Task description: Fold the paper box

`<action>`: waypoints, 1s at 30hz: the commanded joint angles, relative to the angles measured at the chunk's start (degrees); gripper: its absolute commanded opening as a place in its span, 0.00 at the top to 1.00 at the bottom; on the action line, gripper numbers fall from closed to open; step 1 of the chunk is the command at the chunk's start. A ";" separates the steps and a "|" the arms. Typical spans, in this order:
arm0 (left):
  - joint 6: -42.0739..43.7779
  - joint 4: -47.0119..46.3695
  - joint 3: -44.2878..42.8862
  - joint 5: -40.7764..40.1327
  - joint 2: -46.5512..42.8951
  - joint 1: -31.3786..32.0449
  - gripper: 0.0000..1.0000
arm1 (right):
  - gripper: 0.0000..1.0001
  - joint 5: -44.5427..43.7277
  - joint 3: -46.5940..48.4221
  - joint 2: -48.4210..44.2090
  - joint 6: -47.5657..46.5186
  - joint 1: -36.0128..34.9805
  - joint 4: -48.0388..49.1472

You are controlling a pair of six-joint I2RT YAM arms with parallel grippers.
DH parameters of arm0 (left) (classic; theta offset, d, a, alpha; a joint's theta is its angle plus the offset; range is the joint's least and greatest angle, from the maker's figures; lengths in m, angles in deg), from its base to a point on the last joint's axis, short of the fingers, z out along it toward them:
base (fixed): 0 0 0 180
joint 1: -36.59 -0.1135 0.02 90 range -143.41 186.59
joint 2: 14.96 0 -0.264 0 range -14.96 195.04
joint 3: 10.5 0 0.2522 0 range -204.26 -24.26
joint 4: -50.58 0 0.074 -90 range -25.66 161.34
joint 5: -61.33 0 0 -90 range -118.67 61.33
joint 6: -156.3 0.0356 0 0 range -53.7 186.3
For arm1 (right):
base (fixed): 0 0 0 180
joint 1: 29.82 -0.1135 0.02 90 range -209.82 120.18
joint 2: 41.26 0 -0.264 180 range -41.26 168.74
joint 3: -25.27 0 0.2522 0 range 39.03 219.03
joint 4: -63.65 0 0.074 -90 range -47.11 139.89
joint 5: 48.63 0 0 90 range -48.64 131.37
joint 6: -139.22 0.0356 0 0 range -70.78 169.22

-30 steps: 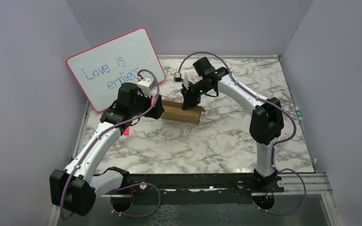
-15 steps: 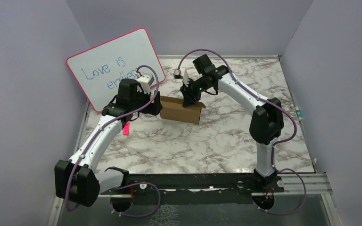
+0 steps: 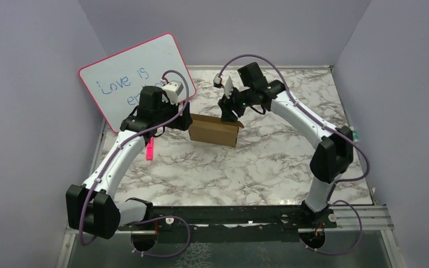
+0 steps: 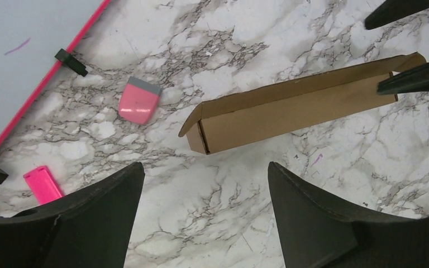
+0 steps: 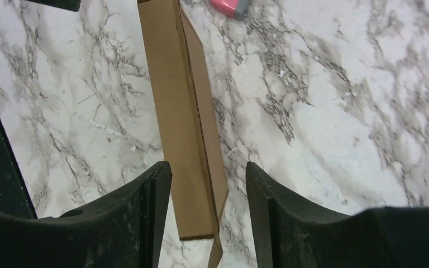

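The paper box (image 3: 215,130) is a long, narrow brown cardboard shape lying on the marble table, with a small flap sticking out at each end. My left gripper (image 3: 182,119) hovers just left of it, open and holding nothing; in its wrist view the box (image 4: 290,109) lies beyond the left gripper (image 4: 204,167). My right gripper (image 3: 227,113) hangs over the box's right end, open. Seen from that wrist, the box (image 5: 181,117) runs below and between the fingers of the right gripper (image 5: 208,166), with a gap on each side.
A pink-framed whiteboard (image 3: 137,78) leans against the back-left wall. A pink eraser (image 4: 139,100) lies between it and the box. A pink marker (image 3: 149,149) lies under the left arm. Purple walls enclose the table on three sides.
The right gripper opened, let go of the box's right end and rose back and away. The left gripper stayed open just left of the box. The box now stands taller.
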 commanded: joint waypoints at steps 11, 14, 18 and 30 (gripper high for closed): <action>10.70 6.41 -10.88 0.34 7.89 -0.41 0.26 | 0.44 -24.64 -20.05 -21.31 18.07 0.46 9.11; 11.91 7.68 -12.29 0.49 9.94 -0.41 0.29 | 0.46 -24.91 -22.49 -22.59 19.73 0.43 9.89; 12.75 8.66 -13.66 1.00 12.66 -0.41 0.34 | 0.52 -23.76 -24.49 -23.00 21.08 0.41 12.04; 13.58 10.88 -18.01 3.96 17.48 -0.37 0.44 | 0.62 -21.56 -25.38 -20.96 22.38 0.46 13.64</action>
